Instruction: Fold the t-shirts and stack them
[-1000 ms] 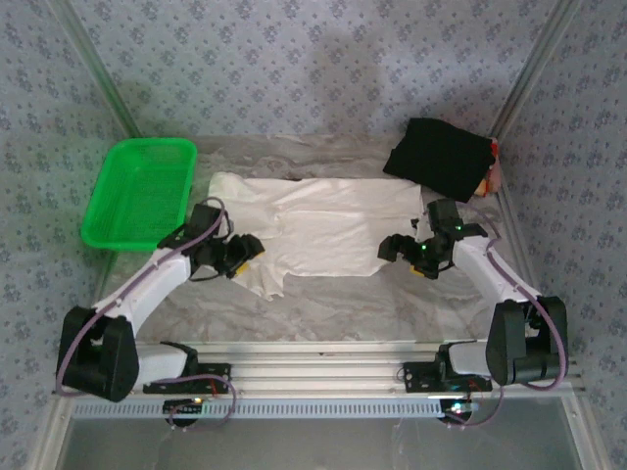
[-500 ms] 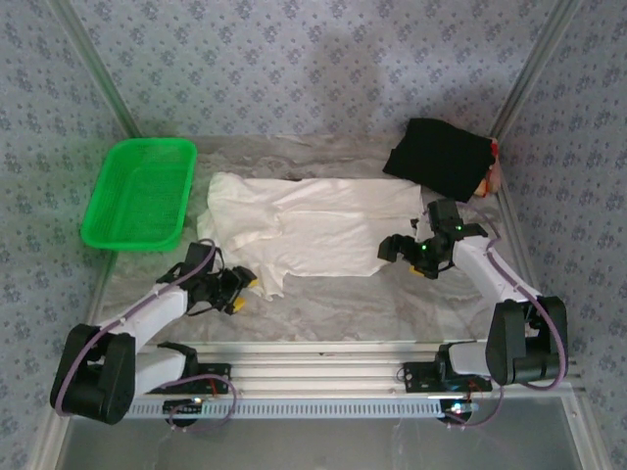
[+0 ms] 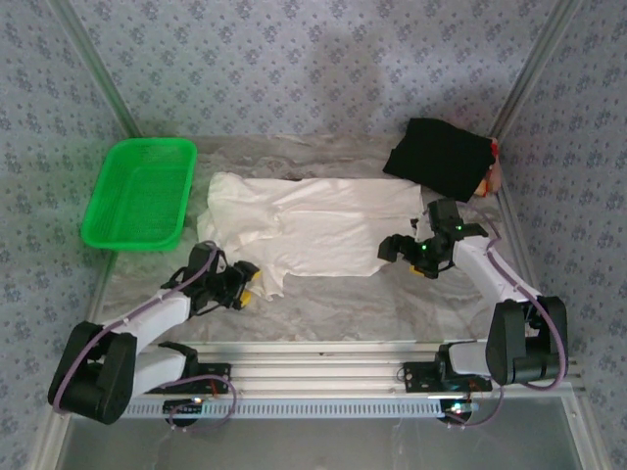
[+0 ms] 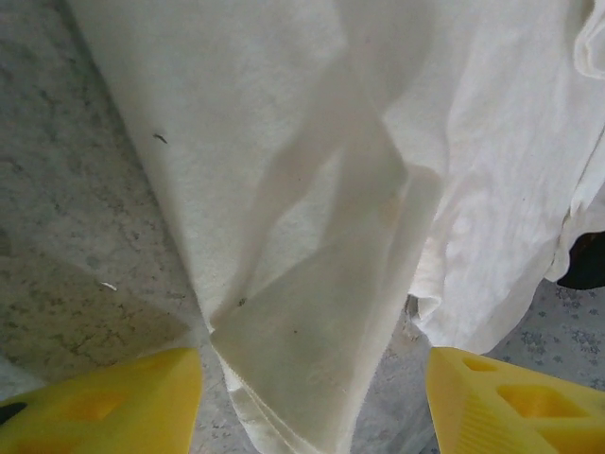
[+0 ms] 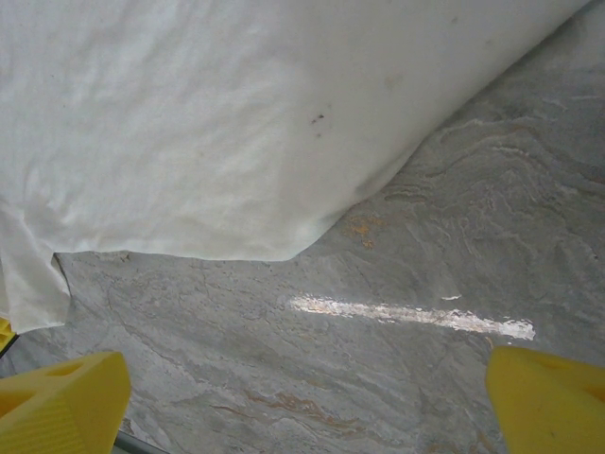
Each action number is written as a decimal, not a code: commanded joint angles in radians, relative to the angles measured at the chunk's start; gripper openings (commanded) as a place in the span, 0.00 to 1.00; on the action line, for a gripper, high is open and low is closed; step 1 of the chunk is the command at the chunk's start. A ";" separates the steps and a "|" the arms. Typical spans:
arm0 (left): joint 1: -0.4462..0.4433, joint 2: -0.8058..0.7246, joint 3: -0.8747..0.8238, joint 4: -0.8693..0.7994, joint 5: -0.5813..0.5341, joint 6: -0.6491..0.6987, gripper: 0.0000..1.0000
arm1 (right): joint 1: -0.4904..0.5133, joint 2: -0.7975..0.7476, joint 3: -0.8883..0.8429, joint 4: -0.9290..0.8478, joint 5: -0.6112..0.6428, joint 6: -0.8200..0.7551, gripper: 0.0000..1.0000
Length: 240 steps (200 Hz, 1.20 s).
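Left wrist view: left jaws stand apart astride a corner of the off-white shirt (image 4: 331, 189) (right jaws likewise apart, empty); a shallow closure could catch one layer only.

The left tool (image 3: 241, 284) has drawn back toward the near edge of the grey desk (image 3: 333, 304). One second ago it lay over the lower left part of the large off-white cloth shirt (image 3: 313, 225). Now it is low, just beside the pointed lower-left corner of this shirt. The left forearm, which stood close to the green plastic basket (image 3: 137, 196), now lies lower and nearer to its base. The left side of the shirt is less hidden by the arm than before.
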 commanded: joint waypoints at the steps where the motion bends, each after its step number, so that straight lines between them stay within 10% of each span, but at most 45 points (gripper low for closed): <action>1: -0.012 0.010 -0.004 0.060 -0.024 -0.053 0.64 | -0.006 -0.001 0.008 -0.017 -0.015 -0.012 0.99; 240: -0.030 0.022 -0.025 0.183 -0.205 -0.094 0.42 | -0.007 0.004 -0.002 0.001 -0.018 -0.005 0.99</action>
